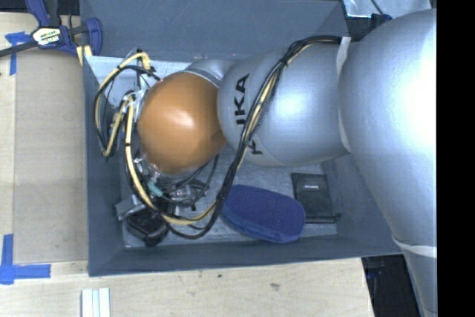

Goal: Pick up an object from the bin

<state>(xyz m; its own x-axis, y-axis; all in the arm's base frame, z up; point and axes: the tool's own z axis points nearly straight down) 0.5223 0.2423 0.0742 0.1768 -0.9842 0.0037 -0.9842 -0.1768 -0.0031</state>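
Bin [215, 18]: grey metal, with few loose things on the floor.
Arm [297, 115]: reaches in from the view's right and covers most of the bin floor.
Wrist: an orange cover [178, 122] ringed by yellow and black cables [126, 152] sits over the bin's left half.
Jaws: down below the cover, towards the bin's near-left corner. Whether they are spread, pressed together or pinching anything cannot be told, as cover and cables mask them.
Nearest thing: a blue oval pad [263, 213] lies flat on the floor against the near wall, just beside the wrist's cable loop on the view's right.
Pad axis: the long axis runs roughly along the near wall.
Other thing: a flat black box [315, 197] lies just beyond the pad's right end, clear of the arm's edge.
Key relation: the pad lies to the view's right of the jaws and is not between them. In my judgement, a grasp would need a shift that way, closing across the pad's short side.
Task status: judged not yet done, since nothing can be seen held.
Writing: "KA" is legible on the arm's shell and the letters before it are crossed by a cable. A pale patch on the box cannot be read.
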